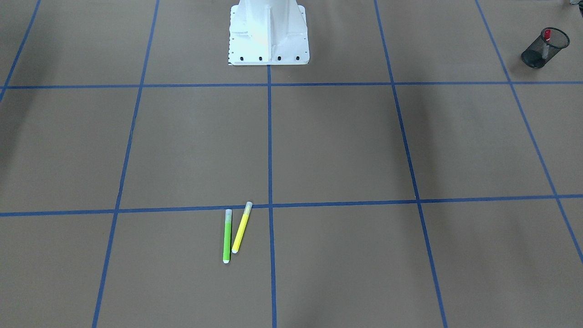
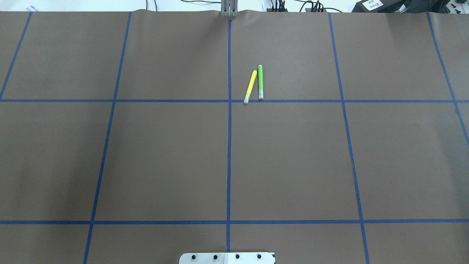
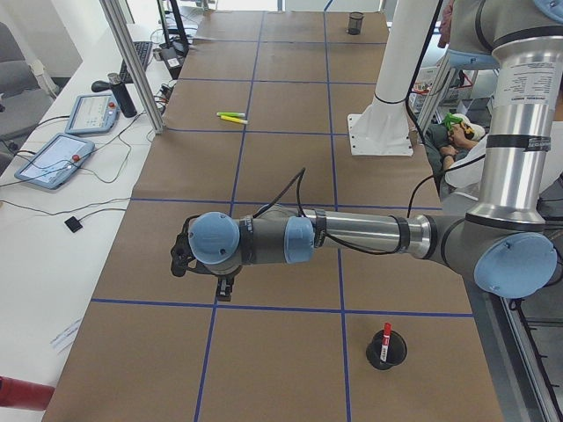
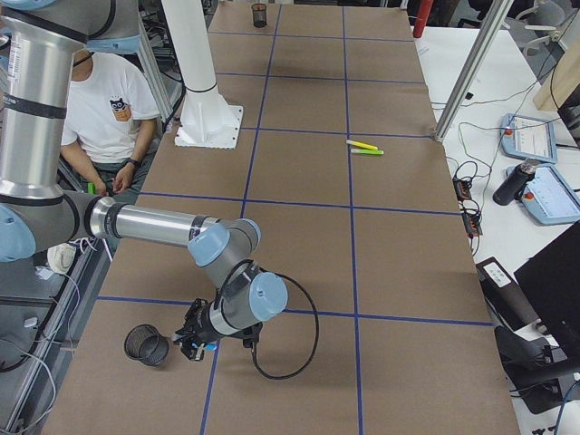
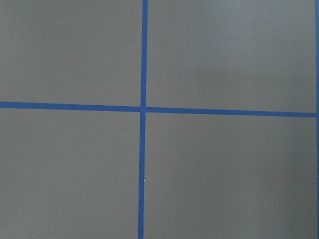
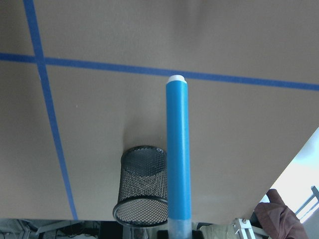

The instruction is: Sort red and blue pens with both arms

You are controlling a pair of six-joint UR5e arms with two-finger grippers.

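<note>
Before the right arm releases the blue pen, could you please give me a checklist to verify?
1. Blue pen held by right gripper: ok, it juts out from the gripper.
2. Pen above the mesh cup: not ok, the cup sits beside it.
3. That cup upright: ok.
4. Red pen in the other mesh cup: ok.
5. Green marker and yellow marker away from the drop: ok, far across the table.
6. Left gripper open or shut: cannot tell.

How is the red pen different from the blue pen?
The red pen stands in a black mesh cup; the blue pen is held in the air by the right gripper, beside a second mesh cup. The red pen's barrel is white; the blue pen's is blue. Both are markers.
</note>
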